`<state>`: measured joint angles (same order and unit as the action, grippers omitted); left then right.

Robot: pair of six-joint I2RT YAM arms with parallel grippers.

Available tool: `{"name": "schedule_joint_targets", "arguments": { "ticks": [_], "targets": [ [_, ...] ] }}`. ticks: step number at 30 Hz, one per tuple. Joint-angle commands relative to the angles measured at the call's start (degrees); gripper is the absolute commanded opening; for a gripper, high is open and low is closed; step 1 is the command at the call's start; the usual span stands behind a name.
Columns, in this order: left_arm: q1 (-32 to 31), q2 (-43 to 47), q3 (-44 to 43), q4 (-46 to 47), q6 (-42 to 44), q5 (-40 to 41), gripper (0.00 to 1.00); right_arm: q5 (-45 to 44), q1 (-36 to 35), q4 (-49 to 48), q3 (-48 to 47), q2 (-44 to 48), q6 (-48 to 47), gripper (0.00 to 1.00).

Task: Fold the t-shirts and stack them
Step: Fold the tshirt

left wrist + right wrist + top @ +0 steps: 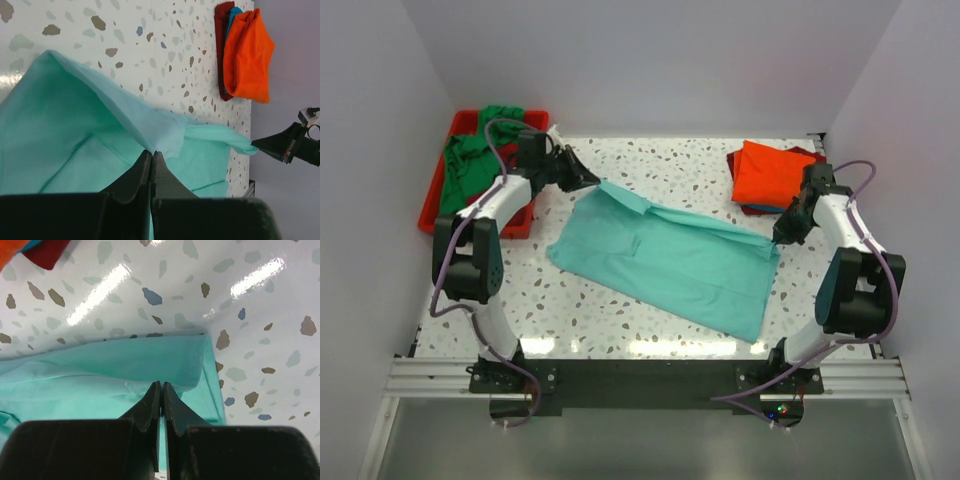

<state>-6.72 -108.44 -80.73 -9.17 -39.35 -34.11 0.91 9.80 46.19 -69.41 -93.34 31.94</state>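
Note:
A light teal t-shirt (pixel 670 262) lies spread across the middle of the table. My left gripper (pixel 592 180) is shut on its far left corner, and the cloth rises into the closed jaws in the left wrist view (pixel 151 151). My right gripper (pixel 778 238) is shut on its far right corner, pinched cloth showing in the right wrist view (pixel 161 384). Between them the far edge is lifted and folded over. A folded stack with an orange t-shirt (pixel 772 172) on top of dark red and blue ones sits at the back right. A green t-shirt (pixel 472 160) lies in the tray.
The red plastic tray (pixel 432 196) stands at the back left, beside my left arm. The folded stack also shows in the left wrist view (pixel 247 55), close behind my right gripper. White walls close in the table on three sides.

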Motion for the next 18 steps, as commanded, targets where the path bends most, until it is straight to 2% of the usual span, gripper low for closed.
{"name": "schedule_joint_targets", "arguments": {
  "ticks": [1,12,18],
  "targets": [
    [1.0,6.8,4.2,-2.3,2.5,1.5,0.0,-2.2,0.0,0.1,1.6,3.4,-1.7,0.0],
    [2.1,19.3,16.0,-8.1,5.0,4.3,0.0,-2.9,-1.2,1.9,4.9,6.5,-3.1,0.0],
    [3.8,23.3,21.8,-10.5,6.2,6.7,0.0,-3.4,-2.2,2.5,8.0,8.7,-3.5,0.0]
  ]
}}
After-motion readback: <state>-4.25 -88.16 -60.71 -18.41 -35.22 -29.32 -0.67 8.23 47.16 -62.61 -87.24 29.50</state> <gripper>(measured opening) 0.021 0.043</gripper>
